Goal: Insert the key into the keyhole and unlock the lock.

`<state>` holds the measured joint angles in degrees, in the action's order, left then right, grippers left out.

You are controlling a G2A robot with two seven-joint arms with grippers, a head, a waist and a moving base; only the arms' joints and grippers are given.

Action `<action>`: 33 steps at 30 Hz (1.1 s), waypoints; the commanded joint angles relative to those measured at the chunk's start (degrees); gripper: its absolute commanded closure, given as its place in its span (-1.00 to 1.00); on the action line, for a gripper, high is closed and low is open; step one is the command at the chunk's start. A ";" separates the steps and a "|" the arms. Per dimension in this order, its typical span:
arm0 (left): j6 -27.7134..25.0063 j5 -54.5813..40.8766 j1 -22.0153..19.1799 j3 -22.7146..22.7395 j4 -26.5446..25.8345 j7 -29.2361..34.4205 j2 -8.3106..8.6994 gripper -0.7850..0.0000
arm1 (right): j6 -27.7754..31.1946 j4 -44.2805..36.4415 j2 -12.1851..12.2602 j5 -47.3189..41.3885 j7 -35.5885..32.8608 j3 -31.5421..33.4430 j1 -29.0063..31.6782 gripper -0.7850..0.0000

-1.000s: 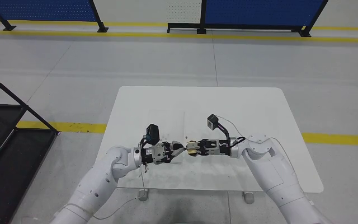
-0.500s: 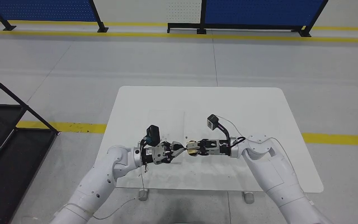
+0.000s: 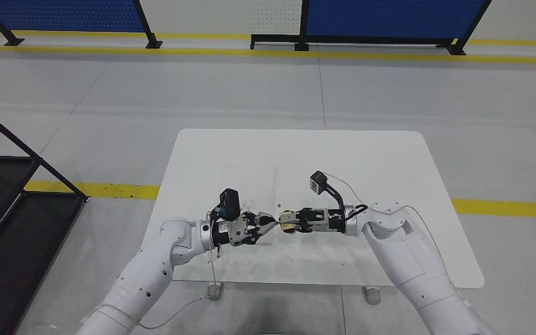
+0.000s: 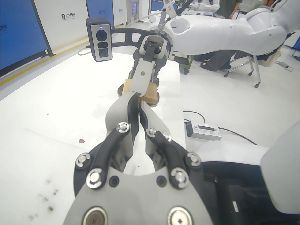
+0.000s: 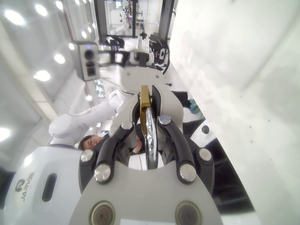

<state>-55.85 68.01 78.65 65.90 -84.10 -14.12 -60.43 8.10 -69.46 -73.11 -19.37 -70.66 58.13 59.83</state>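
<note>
Left end effector (image 4: 138,103) is clenched, its tips touching the brass lock (image 4: 151,94). The key is presumably pinched between its pads, but I cannot make it out. Opposite, the right end effector (image 5: 147,94) grips the lock by its flat faces, held above the tabletop (image 3: 377,167) near its front edge. The lock looks rigid, dense and smooth, so it probably needs a firm squeeze on the faces. A thin, stiff key would likely pivot unless it is held flat by its bow.

White arms (image 3: 414,251), grey left pincer (image 4: 139,99) w/ blk links (image 4: 105,144), silver screws (image 4: 123,127).
</note>
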 commanded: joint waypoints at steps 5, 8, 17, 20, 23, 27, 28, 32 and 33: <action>-0.08 0.09 -0.06 -0.05 0.32 -0.61 0.00 0.95 | 0.00 0.00 0.00 0.00 0.00 0.00 0.00 1.00; -0.16 -0.43 -0.04 0.12 0.56 -0.62 0.03 -1.00 | 0.00 0.00 0.00 0.00 0.00 0.00 0.00 1.00; -0.18 -1.16 1.63 3.61 -0.78 -1.27 0.78 -1.00 | 0.00 0.00 0.00 0.00 0.00 0.00 0.00 1.00; 0.53 -1.61 2.62 5.67 -1.00 -1.57 1.15 -1.00 | 0.00 0.00 0.00 0.00 0.00 0.00 0.00 1.00; 1.36 -2.07 3.46 7.98 -1.05 -1.98 1.52 -1.00 | 0.00 0.00 0.00 0.00 0.00 0.00 0.00 1.00; 2.19 -2.58 4.54 11.37 -1.33 -2.20 2.06 -1.00 | 0.00 0.00 0.00 0.00 0.00 0.00 0.00 1.00; 2.05 -2.94 4.88 12.16 -1.42 -2.35 2.19 -1.00 | 0.00 0.00 0.00 0.00 0.00 0.00 0.00 1.00; 2.42 -3.25 6.18 15.52 -1.98 -2.81 2.71 -1.00 | 0.00 0.00 0.00 0.00 0.00 0.00 0.00 1.00; 2.58 -3.19 6.53 16.15 -2.19 -2.87 2.80 -1.00 | 0.00 0.00 0.00 0.00 0.00 0.00 0.00 1.00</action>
<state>-53.42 64.76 84.83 81.41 -86.07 -16.91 -57.72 8.10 -69.46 -73.11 -19.37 -70.66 58.13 59.83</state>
